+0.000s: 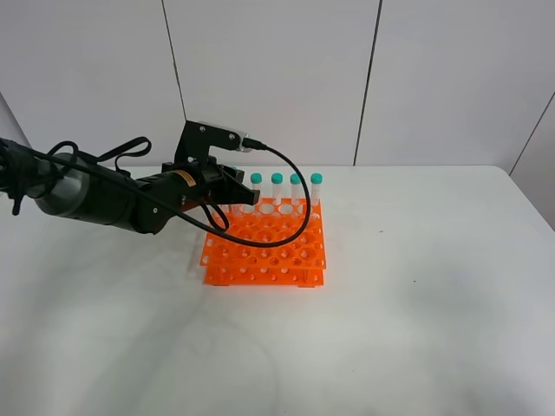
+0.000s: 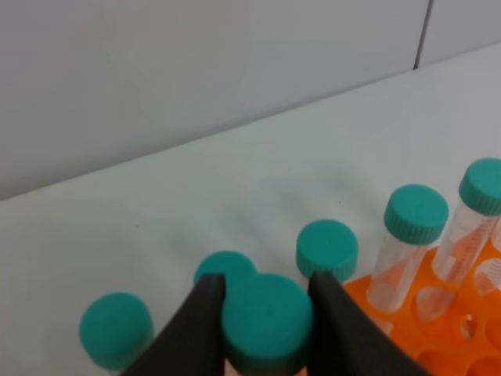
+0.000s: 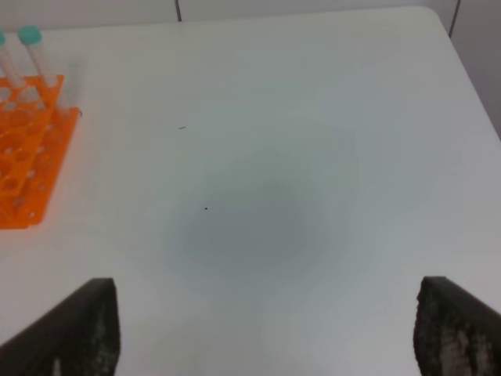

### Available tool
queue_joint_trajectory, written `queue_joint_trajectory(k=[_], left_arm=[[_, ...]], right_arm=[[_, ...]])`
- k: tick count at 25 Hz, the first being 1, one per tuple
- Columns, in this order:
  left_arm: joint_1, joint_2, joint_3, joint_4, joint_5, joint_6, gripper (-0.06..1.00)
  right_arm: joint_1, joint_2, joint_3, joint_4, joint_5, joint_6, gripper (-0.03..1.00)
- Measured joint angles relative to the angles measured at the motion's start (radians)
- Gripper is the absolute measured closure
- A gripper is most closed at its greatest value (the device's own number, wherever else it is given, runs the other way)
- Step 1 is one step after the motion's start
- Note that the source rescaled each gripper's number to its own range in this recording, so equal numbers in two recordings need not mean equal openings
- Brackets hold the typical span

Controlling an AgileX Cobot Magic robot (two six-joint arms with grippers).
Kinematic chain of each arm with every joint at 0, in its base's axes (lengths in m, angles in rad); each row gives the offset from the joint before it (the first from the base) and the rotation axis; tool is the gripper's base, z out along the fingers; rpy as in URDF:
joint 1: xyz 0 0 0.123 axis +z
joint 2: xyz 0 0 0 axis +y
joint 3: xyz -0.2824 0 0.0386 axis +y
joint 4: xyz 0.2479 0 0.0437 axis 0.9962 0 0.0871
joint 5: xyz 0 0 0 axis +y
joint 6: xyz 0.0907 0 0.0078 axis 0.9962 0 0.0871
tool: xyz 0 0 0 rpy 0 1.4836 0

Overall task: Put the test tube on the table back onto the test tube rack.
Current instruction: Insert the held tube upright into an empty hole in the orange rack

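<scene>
My left gripper (image 2: 266,283) is shut on the teal cap of the test tube (image 2: 266,330), which it holds upright among other capped tubes. In the exterior high view this gripper (image 1: 234,192) is over the back left corner of the orange test tube rack (image 1: 264,251), and the held tube is hidden behind it. The rack also shows in the left wrist view (image 2: 462,345) and the right wrist view (image 3: 23,157). My right gripper (image 3: 266,337) is open and empty above the bare white table (image 1: 416,295), well to the right of the rack.
Several identical teal-capped tubes (image 1: 296,179) stand in the rack's back row; their caps (image 2: 326,249) closely surround the held tube. A black cable (image 1: 295,208) loops over the rack. A white wall stands behind the table.
</scene>
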Motion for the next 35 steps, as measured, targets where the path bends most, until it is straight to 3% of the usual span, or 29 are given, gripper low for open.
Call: queue_joint_trajectory(k=[35], left_arm=[[-0.003,0.044,-0.001,0.003,-0.009,-0.017,0.94]], right_arm=[[0.0,0.0,0.0,0.001,0.0,0.0,0.16]])
